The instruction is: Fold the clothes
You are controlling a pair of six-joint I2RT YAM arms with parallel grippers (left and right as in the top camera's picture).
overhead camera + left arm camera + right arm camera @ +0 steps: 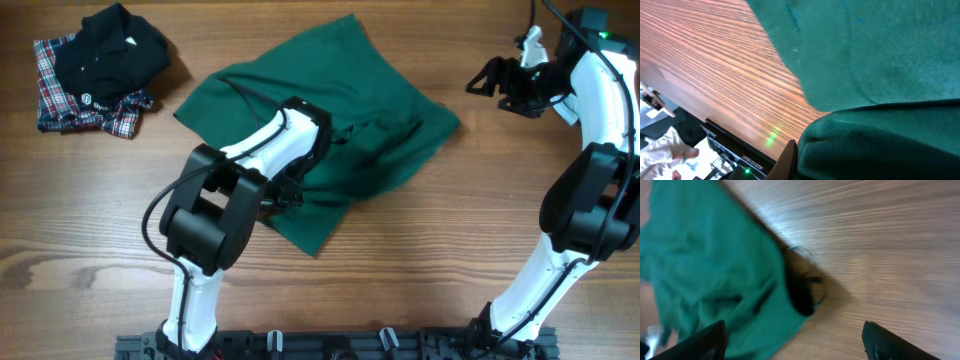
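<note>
A green garment [330, 120] lies crumpled on the middle of the wooden table. My left gripper [292, 195] is down at its front edge and shut on a fold of the green cloth [880, 145], which fills the right part of the left wrist view. My right gripper [490, 80] hangs open and empty above the table at the far right, just right of the garment's right edge [715, 280]. Its two dark fingertips show wide apart in the right wrist view [795, 342].
A folded pile at the far left holds a black shirt [110, 50] on a plaid shirt [60, 100]. The table's front edge and the arm mount rail [330, 345] are close in front.
</note>
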